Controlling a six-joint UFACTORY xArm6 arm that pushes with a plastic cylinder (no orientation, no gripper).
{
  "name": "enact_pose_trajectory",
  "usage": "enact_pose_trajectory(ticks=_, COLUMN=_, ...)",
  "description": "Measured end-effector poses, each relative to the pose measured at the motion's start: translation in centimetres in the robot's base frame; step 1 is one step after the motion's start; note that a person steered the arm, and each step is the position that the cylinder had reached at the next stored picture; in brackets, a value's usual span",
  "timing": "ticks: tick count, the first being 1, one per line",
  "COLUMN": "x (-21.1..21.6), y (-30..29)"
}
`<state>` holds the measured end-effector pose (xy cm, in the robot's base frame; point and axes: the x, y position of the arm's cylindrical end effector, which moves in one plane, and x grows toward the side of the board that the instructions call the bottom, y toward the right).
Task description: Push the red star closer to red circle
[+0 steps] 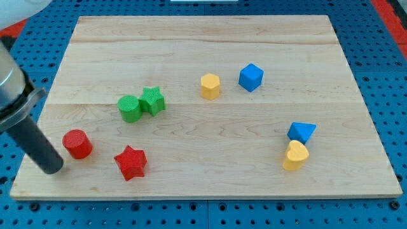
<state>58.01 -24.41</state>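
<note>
Right of my tip (53,168): red star (131,162).

Brightness: well lit and even across the table (210,51), colours saturated
Light source: seemingly overhead and diffuse
Shadows: small and soft, hugging the red star (131,163), red circle (77,144) and blue cube (251,77)
Glare: pale washed-out patch at the view's top left corner; mild sheen on the wood
Focus: blocks sharp, ribbed texture readable
Blur: rod above my tip (52,168) slightly soft
Distortion: table edges look straight
</note>
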Motion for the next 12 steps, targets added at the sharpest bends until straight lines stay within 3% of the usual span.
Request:
enact_pose_trajectory(ticks=2, x=3.8, y=-1.6)
enact_pose_trajectory(ticks=12, x=3.8, y=11.3)
